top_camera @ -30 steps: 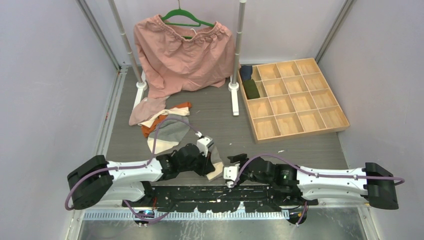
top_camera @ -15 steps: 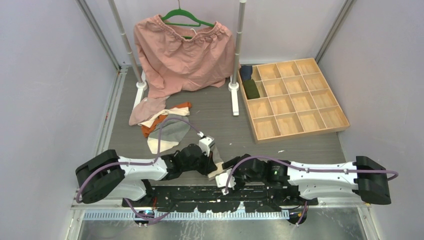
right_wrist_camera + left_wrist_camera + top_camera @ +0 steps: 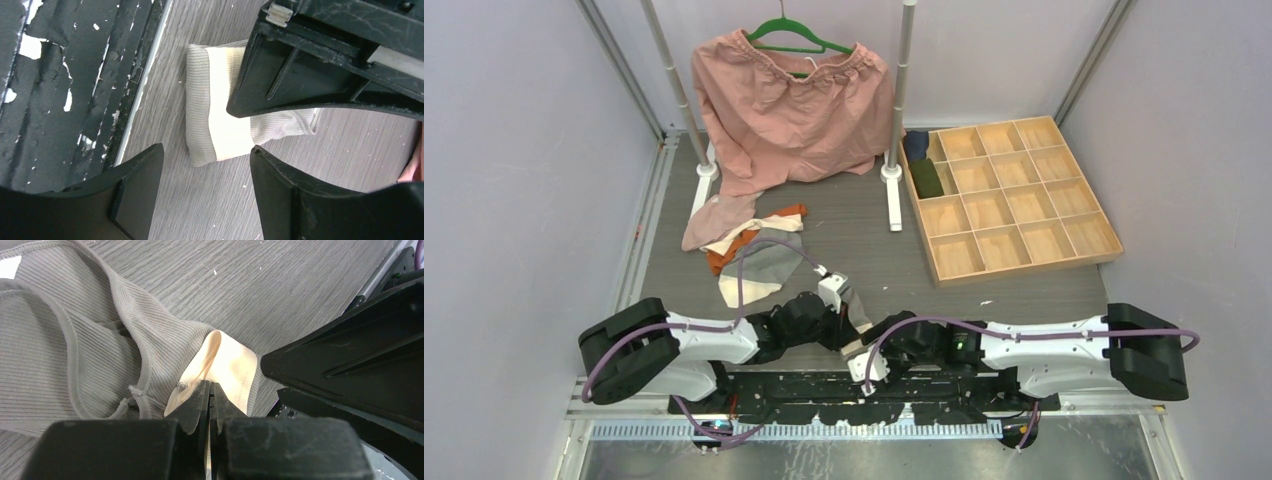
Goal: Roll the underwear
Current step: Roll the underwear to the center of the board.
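A grey ribbed underwear (image 3: 60, 340) with a cream lining (image 3: 230, 362) lies on the grey table near its front edge. My left gripper (image 3: 210, 390) is shut on the cream lining's edge. In the top view my left gripper (image 3: 849, 335) sits over this underwear (image 3: 861, 318). My right gripper (image 3: 206, 150) is open, its fingers on either side of the folded end of the underwear (image 3: 197, 125) and just above the table. It sits right beside the left gripper in the top view (image 3: 869, 355). More underwear lies in a pile at the left: grey-cream (image 3: 764, 265), orange (image 3: 724, 255), dusty pink (image 3: 709, 220).
A large salmon garment (image 3: 789, 110) hangs on a green hanger from a rack with white posts (image 3: 892, 190). A wooden compartment tray (image 3: 1014, 200) at the right holds a dark green roll (image 3: 927, 180) and a navy roll (image 3: 915, 143). A black base plate (image 3: 65, 75) borders the near edge.
My right arm has come down towards the grey underwear. The left gripper has stayed shut on the cloth and shifted only slightly.
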